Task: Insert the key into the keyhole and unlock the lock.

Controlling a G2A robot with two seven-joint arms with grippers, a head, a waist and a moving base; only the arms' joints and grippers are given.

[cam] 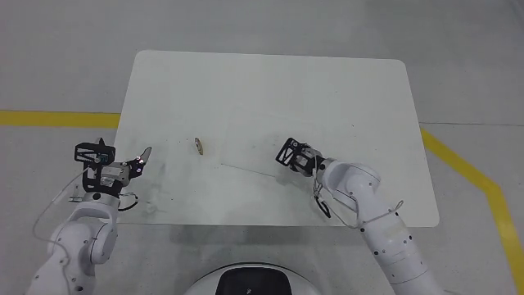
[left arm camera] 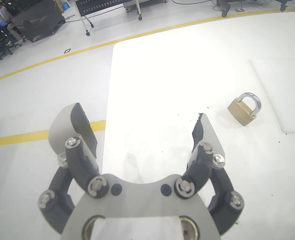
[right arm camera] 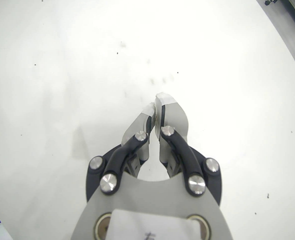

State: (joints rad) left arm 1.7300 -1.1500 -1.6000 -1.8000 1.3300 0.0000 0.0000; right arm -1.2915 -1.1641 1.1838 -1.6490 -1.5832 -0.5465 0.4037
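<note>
Left gripper (left arm camera: pixel 139 116) spread wide, sitting over table (cam: pixel 270 82) edge. Brass padlock (left arm camera: pixel 245 111) stands upright ahead of it, off to table-side finger, well apart, roughly between my two grippers. Markings on lock too small to read. Right gripper (right arm camera: pixel 155 103) pinched shut, tips together, low over table. Tape label (right arm camera: pixel 150 226) on right wrist: writing cropped, unreadable

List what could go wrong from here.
The padlock stands loose on the table; unheld, it could slide when a key presses in.
The left gripper, jaws open, hangs at the table's edge, apart from the padlock; closing in may knock it away.
The right gripper has its jaws shut; whether they hold the key cannot be told, so alignment is uncertain.
</note>
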